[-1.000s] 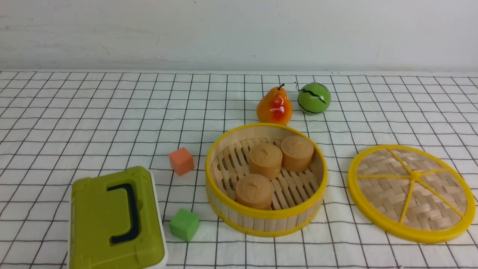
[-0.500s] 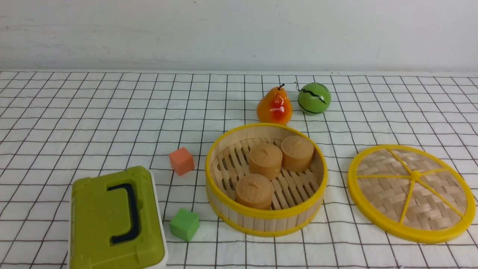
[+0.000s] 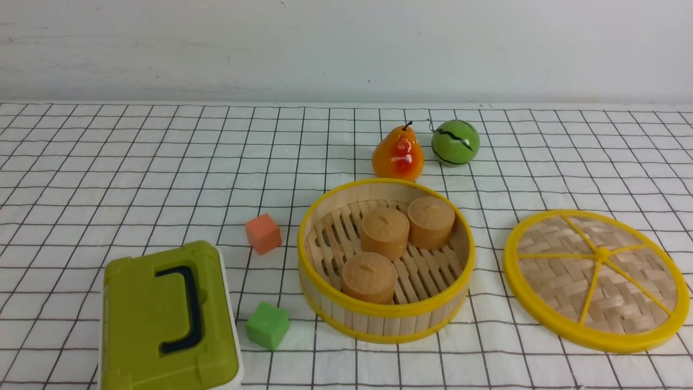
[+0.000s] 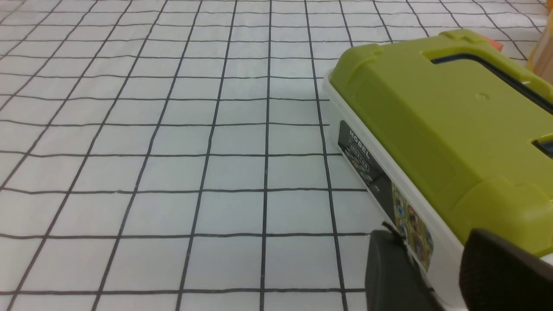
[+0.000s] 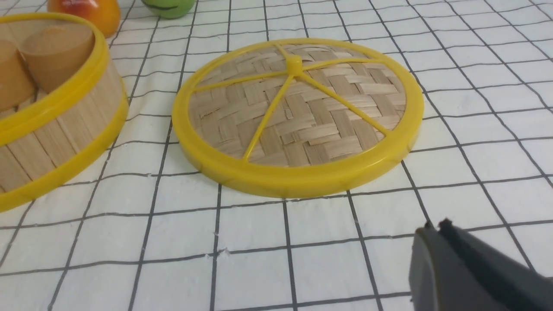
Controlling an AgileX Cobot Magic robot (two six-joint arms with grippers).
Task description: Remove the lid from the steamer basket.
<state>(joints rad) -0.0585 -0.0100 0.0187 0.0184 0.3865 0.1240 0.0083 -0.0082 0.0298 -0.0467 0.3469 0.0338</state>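
From my seat I see the lid (image 3: 574, 281) lying flat on the table (image 3: 178, 173), woven face and knob (image 3: 601, 253) up, toward the right edge. It is off the basket (image 3: 387, 325), which sits upright to its left, a strip of cloth (image 3: 490, 314) showing between the two. The basket is open to me, and I count three buns (image 3: 368, 277) on its slatted floor: one toward the front of the basket, one about the middle, and one farther back against the right part of the wall. Beyond the basket, toward the table's far edge, I have the pear (image 3: 398, 154) close behind the rim and the green ball (image 3: 456, 142) just right of the pear. To the basket's left are two blocks, the orange block (image 3: 263, 234) farther from me and the green block (image 3: 267, 326) nearer. The box (image 3: 151, 319) lies toward the near left corner, set at a slant, its dark handle (image 3: 192, 309) folded down in the top. My right hand (image 5: 436, 229) is clenched, its tips together, with nothing in it, apart from the lid. My left hand (image 4: 432, 242) is released, its fingers parted beside the box; I can't tell whether they touch it.
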